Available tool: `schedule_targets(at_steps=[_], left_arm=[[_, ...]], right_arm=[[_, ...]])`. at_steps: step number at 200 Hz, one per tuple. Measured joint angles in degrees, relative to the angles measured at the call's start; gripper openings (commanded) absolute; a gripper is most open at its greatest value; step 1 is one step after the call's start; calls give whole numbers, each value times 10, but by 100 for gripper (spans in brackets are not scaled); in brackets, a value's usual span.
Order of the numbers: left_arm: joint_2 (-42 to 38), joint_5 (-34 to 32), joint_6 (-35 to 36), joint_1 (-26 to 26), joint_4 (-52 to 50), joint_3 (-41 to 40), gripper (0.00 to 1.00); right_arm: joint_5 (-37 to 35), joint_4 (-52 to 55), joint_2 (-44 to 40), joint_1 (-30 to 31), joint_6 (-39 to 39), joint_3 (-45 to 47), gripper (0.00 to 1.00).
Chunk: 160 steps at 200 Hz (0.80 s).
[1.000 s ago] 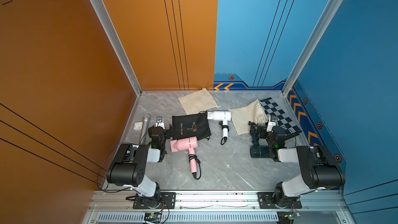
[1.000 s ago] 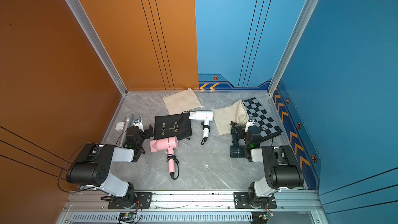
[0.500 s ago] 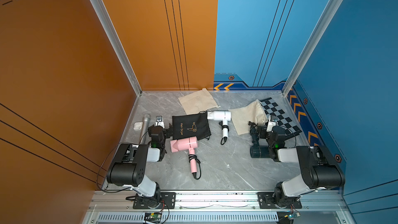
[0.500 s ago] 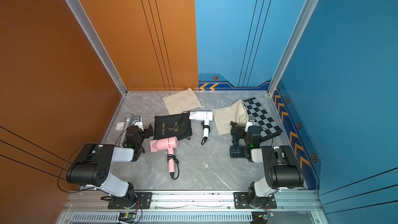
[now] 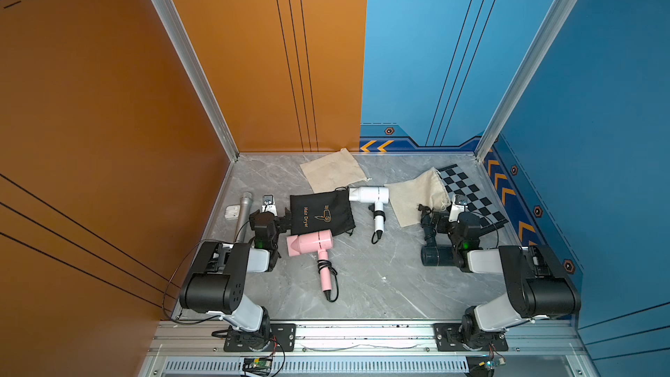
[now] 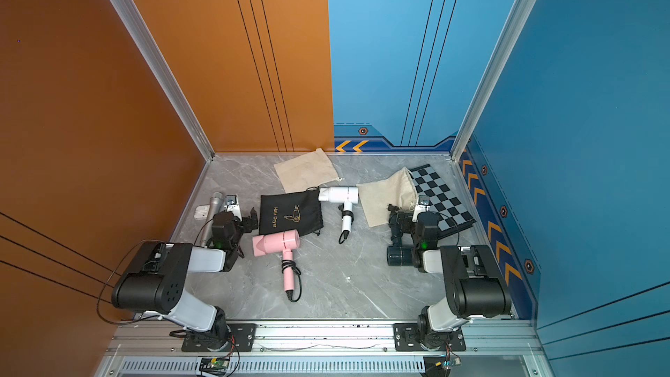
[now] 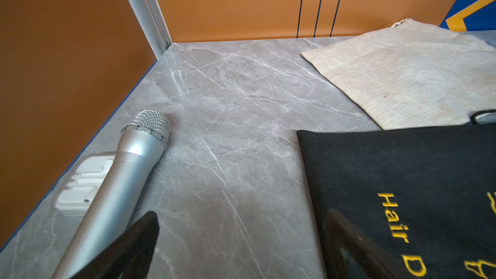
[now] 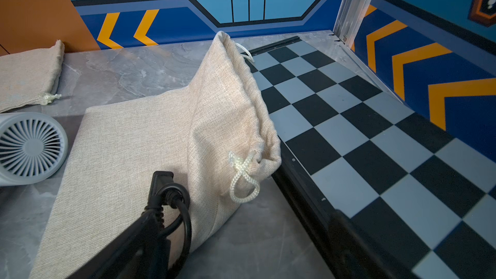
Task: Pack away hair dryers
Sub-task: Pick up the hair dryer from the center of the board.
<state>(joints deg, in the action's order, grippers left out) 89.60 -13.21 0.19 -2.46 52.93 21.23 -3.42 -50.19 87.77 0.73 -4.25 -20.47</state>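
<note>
Three hair dryers lie on the marble table. The pink one (image 5: pixel 311 242) (image 6: pixel 277 242) is at the front left, just right of my left gripper (image 5: pixel 284 219) (image 7: pixel 241 237). That gripper is open over bare marble beside the black "Hair Dryer" pouch (image 5: pixel 321 212) (image 7: pixel 402 183). The white dryer (image 5: pixel 369 194) (image 8: pixel 29 148) lies mid-table. The dark teal dryer (image 5: pixel 437 256) (image 6: pixel 398 256) lies under my right arm, its black cord and plug (image 8: pixel 161 183) alongside one finger. My right gripper (image 5: pixel 431 217) (image 8: pixel 241 237) is open, with nothing between its fingers.
One beige pouch (image 5: pixel 331 172) lies flat at the back. Another (image 5: pixel 417 195) (image 8: pixel 161 130) rests against a checkered board (image 5: pixel 471 197) (image 8: pixel 349 116) at the right wall. A silver microphone (image 5: pixel 243 208) (image 7: pixel 126 170) and a white case (image 7: pixel 80 183) lie by the left wall.
</note>
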Motion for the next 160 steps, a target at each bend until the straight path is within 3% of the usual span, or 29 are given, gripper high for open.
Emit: schedule_targets(at_steps=[28,86,127,160], left_arm=[[-12,-5,2,-11,-31,6,98],[-150,-26,8,-32,-194,88,98],[-215,-26,-22,-39,-362,186,98],[-229,-11,-49,-66,-482,262,98]], right_arm=[[-50,30,-17,28,9,-5,100],[-158,205,-183,80,7,-108,100],[-194,367,-270,102,-83,-195,100],[-186,476,-290,174,-157,-245,100]])
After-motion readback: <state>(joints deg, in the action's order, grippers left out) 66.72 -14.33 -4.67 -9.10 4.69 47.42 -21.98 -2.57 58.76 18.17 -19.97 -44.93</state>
